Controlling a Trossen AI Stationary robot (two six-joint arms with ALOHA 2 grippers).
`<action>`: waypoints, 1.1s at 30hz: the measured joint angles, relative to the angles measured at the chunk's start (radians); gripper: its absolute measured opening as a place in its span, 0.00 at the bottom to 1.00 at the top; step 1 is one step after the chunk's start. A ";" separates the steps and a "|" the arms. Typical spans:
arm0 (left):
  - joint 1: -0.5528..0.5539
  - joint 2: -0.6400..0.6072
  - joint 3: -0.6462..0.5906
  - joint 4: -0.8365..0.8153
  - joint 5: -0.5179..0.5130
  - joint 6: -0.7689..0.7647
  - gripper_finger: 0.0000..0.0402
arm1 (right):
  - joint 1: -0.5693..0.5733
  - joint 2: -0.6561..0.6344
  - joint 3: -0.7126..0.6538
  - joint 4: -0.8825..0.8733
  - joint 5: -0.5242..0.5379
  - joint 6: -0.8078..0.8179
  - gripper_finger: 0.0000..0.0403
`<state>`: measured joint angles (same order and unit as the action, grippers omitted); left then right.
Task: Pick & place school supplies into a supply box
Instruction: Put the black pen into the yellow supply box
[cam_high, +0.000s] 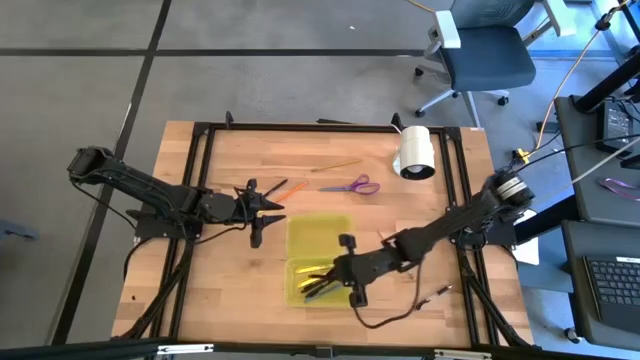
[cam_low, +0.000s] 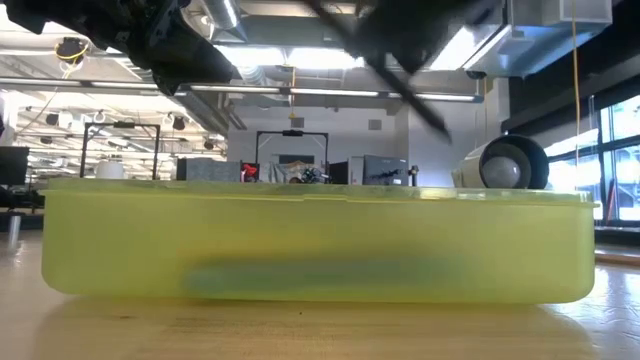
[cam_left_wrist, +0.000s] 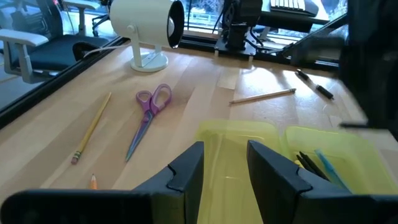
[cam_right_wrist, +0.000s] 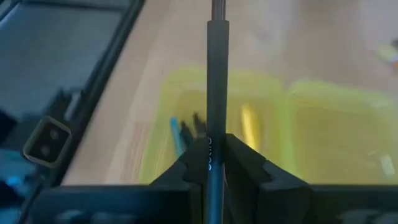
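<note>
Several pens (cam_high: 318, 284) in supply box (cam_high: 318, 238), one half bare

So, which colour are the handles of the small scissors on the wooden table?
Purple, clearest in the left wrist view: small scissors.

The yellow-green supply box (cam_high: 318, 258) lies open and flat on the table. Some pens (cam_high: 318, 285) lie in one half. Purple scissors (cam_high: 352, 185) and a yellow pencil (cam_left_wrist: 91, 127) lie nearby.
</note>
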<state>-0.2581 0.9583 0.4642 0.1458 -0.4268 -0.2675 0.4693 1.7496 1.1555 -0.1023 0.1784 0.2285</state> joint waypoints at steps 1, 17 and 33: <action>0.000 0.000 0.000 -0.001 0.000 -0.001 0.29 | -0.003 0.023 0.000 0.009 -0.018 -0.006 0.11; 0.000 0.000 0.000 -0.001 0.001 0.000 0.29 | -0.016 0.181 -0.001 0.033 -0.050 -0.133 0.11; 0.000 0.000 0.000 -0.002 -0.001 0.000 0.29 | -0.015 0.188 0.000 0.059 -0.050 -0.133 0.18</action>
<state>-0.2581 0.9583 0.4641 0.1440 -0.4274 -0.2672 0.4541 1.9377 1.1551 -0.0433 0.1281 0.0957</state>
